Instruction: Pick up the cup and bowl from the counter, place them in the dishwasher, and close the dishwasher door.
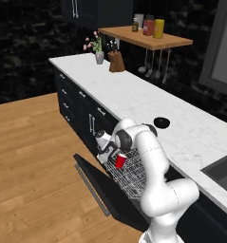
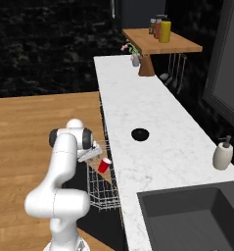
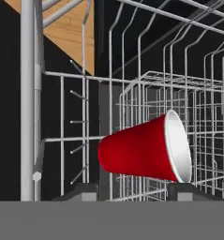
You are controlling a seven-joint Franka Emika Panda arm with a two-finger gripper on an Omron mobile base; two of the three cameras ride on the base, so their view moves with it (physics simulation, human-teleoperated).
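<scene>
Cup [image 3: 144,151] light, thin, crushable; lies sideways between our pincer [image 3: 132,191] tips, grip unclear. Bowl [image 1: 162,122] stiff, near counter [image 1: 134,95] front edge: take rim.

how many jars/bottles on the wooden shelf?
4 visible on the wooden shelf: a small dark jar, a white one behind it, a red jar and a yellow bottle. More could be hidden behind these.

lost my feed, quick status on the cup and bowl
Tool open over the rack. Cup on its side at the fingertips. Bowl on the counter. Dishwasher door down.
</scene>
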